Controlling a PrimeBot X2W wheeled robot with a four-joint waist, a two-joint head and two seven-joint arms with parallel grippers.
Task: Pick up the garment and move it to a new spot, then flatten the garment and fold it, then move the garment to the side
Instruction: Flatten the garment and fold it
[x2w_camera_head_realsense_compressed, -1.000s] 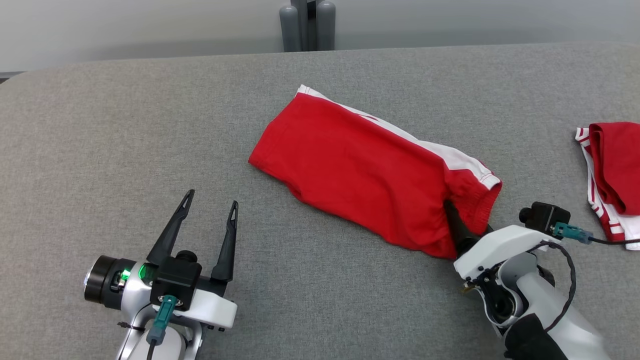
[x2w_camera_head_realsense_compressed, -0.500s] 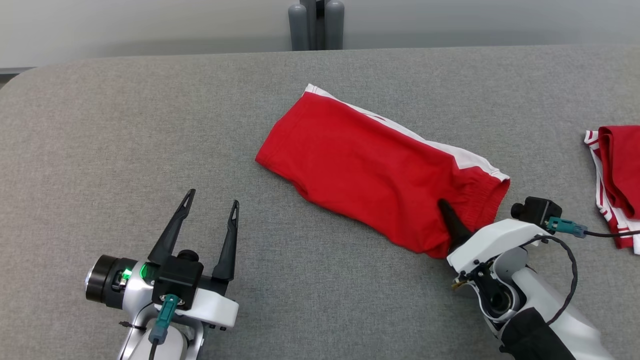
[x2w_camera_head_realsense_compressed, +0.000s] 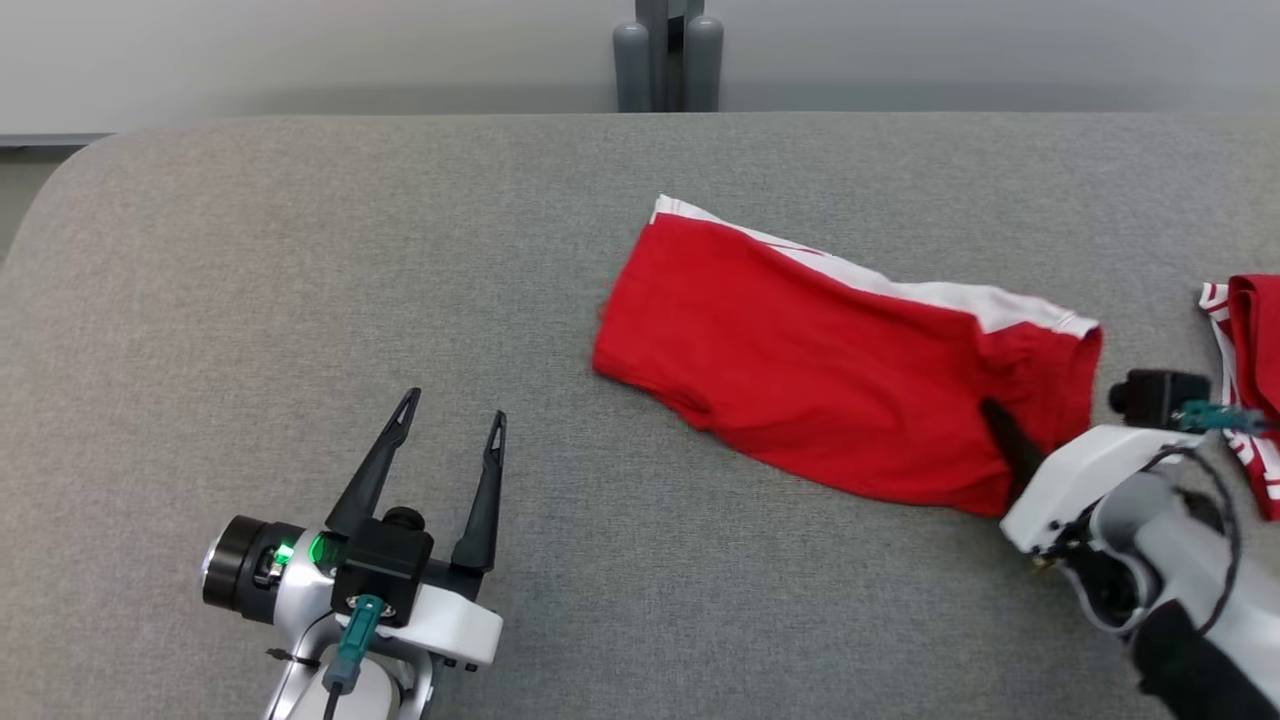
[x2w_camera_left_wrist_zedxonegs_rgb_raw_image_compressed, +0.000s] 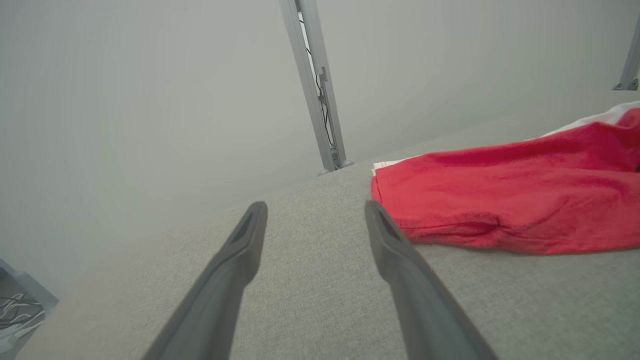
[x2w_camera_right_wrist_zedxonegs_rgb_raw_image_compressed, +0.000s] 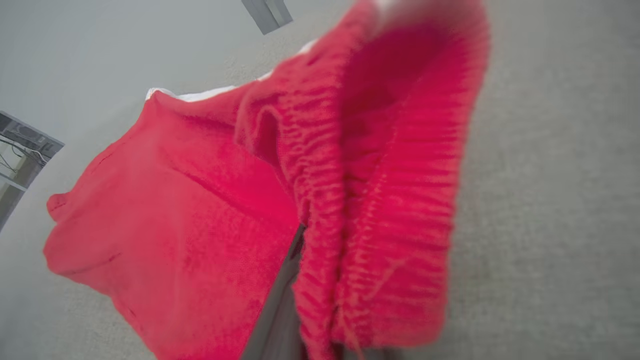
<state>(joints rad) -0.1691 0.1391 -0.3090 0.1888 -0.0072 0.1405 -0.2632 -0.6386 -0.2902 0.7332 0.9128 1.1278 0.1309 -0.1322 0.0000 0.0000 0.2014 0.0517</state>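
The red shorts lie folded lengthwise near the middle of the grey bench, running slantwise, with a white stripe along the far edge. The right end effector is pinched onto the elastic waistband at the shorts' right end. One dark finger lies on top of the cloth, and the other appears to be under it. In the right wrist view the gathered elastic bunches up around that finger.

The left end effector is held above the bench with its fingers spread wide and nothing in them, well apart from the shorts' left end.

The shorts look light, limp and not slippery, so they will probably drape and trail from a single pinch rather than hold their shape. The ribbed waistband is the thickest and firmest part, so it seems the safest grip. For flattening, a second hold on the leg hems would likely keep the layers from sliding apart.

A second red-and-white garment lies at the right edge, near the right wrist.
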